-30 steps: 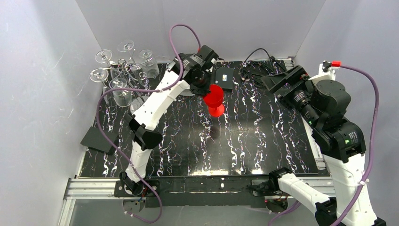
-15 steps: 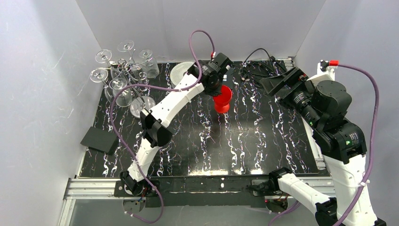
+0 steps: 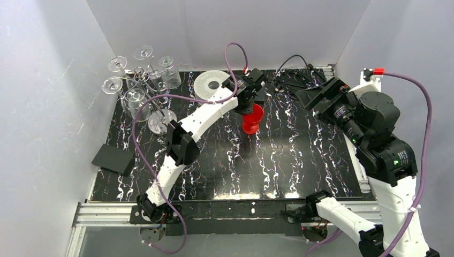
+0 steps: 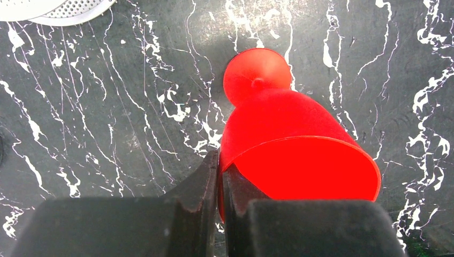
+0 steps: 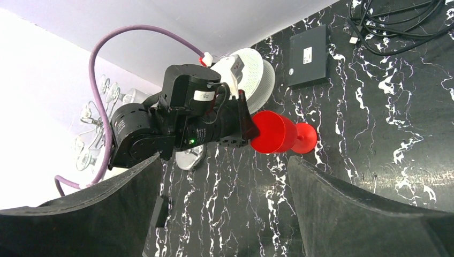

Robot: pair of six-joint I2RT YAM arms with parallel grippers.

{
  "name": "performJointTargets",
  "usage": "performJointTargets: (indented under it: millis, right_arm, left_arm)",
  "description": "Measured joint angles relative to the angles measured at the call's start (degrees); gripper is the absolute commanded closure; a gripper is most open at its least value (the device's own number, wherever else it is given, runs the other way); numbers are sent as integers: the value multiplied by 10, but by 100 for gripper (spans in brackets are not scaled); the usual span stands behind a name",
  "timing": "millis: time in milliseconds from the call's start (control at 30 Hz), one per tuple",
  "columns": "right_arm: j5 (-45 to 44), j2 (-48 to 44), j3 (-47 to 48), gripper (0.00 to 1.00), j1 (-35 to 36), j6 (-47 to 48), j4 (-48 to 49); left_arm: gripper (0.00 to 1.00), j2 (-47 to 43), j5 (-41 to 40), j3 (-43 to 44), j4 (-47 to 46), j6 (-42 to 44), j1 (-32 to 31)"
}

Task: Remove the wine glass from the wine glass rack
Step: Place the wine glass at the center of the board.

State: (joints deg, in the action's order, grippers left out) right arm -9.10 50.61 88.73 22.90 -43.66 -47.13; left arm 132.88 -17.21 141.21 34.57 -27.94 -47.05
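Red wine glass (image 3: 251, 119) is off the rack and sits just beyond the middle of the table, toward 12 o'clock. It is foot down and rim up, slightly tilted. Whether the foot touches the marbled tabletop (image 3: 278, 166) cannot be told.

Nearest, at 8 o'clock, a flat black pad (image 3: 112, 159) lies at the table's left edge, apart from the work.

At 2 o'clock the right gripper (image 3: 316, 92) hangs with its jaws spread wide and nothing between them. It faces the glass, judged to be standing by.

The left gripper (image 4: 219, 167) is pinched almost fully together on the thin wall of the bowl at its rim. The narrow closure follows from the thin plastic. The arm reaches long across the table to carry the glass well away from the rack.

Farther back, at 11 o'clock, a white ribbed spool (image 3: 213, 83) lies flat.

At 10 o'clock, in the far left corner, the wine glass rack (image 3: 140, 80) carries several clear wine glasses (image 3: 118, 64).

Judgement: removal is done, and set-down and release remain.
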Motion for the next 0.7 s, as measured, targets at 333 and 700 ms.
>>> performJointTargets:
  millis: [333,700]
  right_arm:
    - [-2,0,0,4,0,7,0]
    - [-10,1,0,4,0,10,0]
  left_arm:
    - [80,0,0,-15,-16,-2,0]
    - [45,0,0,-17,-17,1,0]
